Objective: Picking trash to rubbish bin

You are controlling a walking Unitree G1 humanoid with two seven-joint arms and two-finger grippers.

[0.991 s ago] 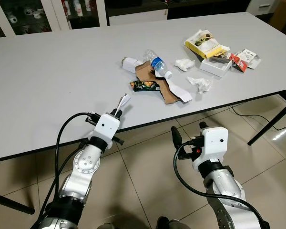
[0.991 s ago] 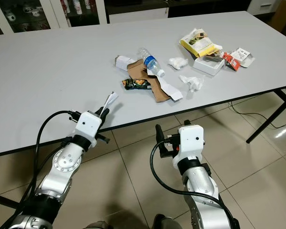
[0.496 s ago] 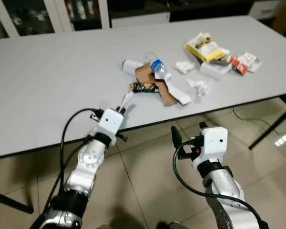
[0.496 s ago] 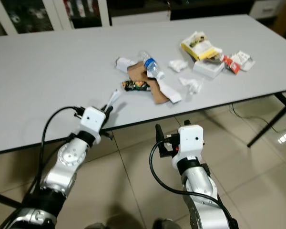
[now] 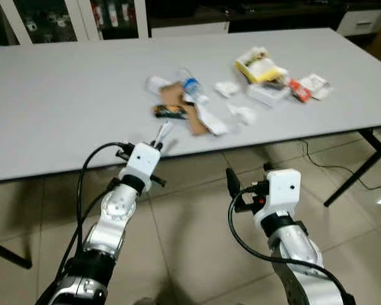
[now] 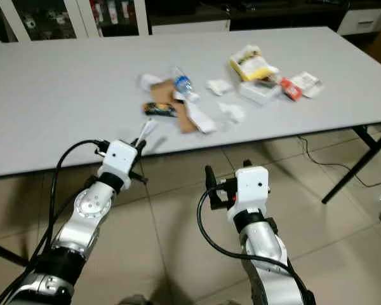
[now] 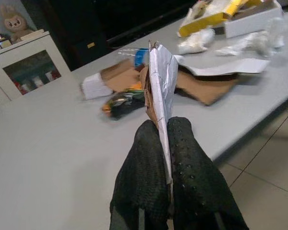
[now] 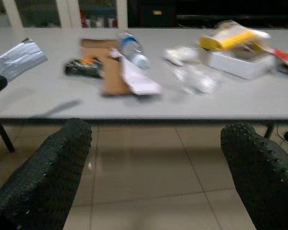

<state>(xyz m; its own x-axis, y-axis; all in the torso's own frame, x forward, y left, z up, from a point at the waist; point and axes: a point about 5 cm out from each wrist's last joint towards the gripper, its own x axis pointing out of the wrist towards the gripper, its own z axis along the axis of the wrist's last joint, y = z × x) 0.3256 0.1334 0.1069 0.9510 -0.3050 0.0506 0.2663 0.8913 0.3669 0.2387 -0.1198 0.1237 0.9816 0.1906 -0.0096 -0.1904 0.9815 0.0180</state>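
My left tool (image 7: 164, 143) is pinching a flat silver wrapper scrap (image 7: 161, 81), fingers pressed tight on its lower end, at the near edge of the grey table (image 5: 63, 108). The scrap's long axis is running straight out beyond the fingertips, pointing toward the litter pile (image 5: 184, 108) on the table. My right tool (image 8: 153, 163) is hanging over the tiled floor (image 6: 178, 210), fingers spread wide, gripping nothing.

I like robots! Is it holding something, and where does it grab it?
Yes. The left gripper pinches a silver wrapper by its lower end. The right gripper is open and holds nothing.
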